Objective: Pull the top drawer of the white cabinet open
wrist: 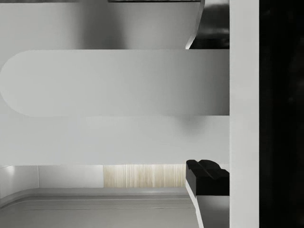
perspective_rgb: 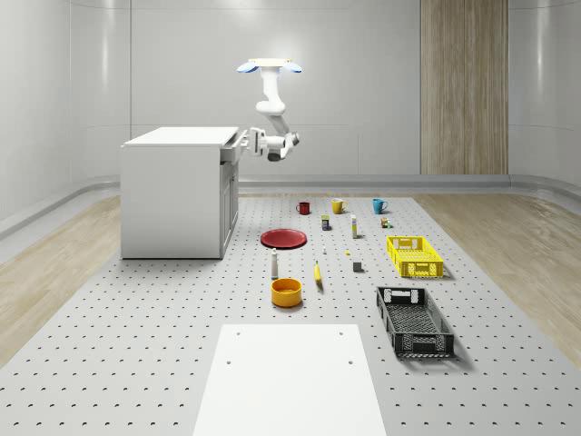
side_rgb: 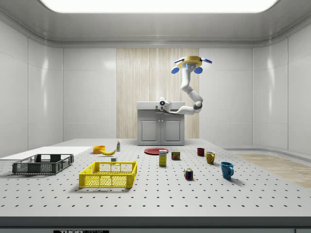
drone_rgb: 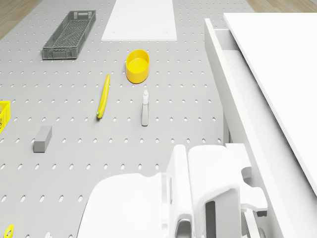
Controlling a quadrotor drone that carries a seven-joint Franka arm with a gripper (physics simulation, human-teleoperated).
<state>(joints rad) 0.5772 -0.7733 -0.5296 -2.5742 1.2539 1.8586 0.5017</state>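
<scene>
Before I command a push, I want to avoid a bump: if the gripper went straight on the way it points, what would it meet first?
Most likely the front of the top drawer of the white cabinet. The gripper points sideways at it, already at its handle, while the drone hovers beside the cabinet. Depth is unclear.

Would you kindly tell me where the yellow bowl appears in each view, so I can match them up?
Whole-scene view: yellow bowl on the floor, before the red plate.
Side view: at the left, beside the banana.
Drone view: near the banana.
Wrist view: not in it.
Shared landmark: the banana.
</scene>
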